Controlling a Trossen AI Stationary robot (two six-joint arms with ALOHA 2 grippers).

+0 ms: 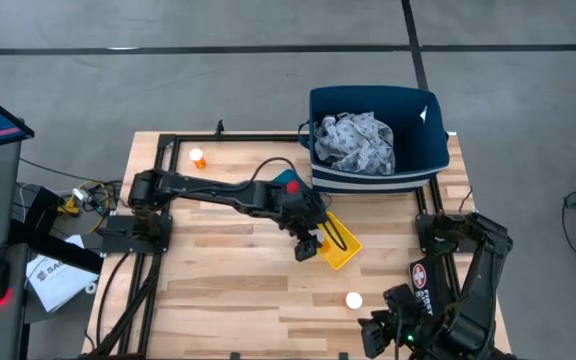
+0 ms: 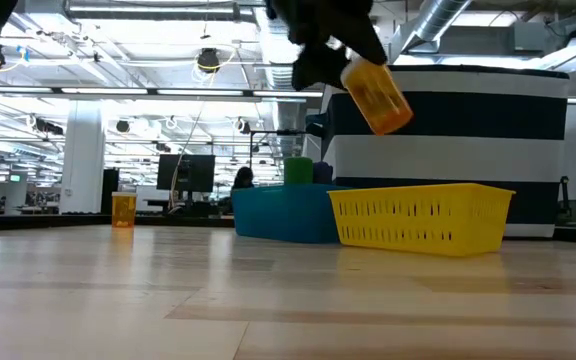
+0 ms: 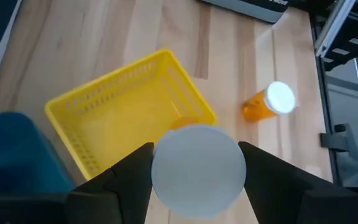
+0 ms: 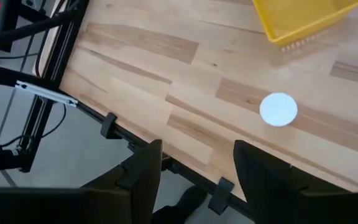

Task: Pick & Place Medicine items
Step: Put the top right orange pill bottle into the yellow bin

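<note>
So the left gripper is out near the middle of the high view, right at the lower-left edge of the yellow tray. Its fingers are clamped on an orange pill bottle, and in the low view that bottle hangs tilted in the air above the tray, well clear of the table. From the left wrist camera you mostly see the bottle's white cap squeezed between the two dark fingers.

Another orange bottle stands on the wood toward the lower right of the high view, white cap up, just below the tray. A third one stands alone in the upper left part of the table. There's a blue tray touching the yellow one, and a green bottle pokes up from it in the low view.

The right gripper waits at the bottom right corner, fingers spread apart with nothing between them.
</note>
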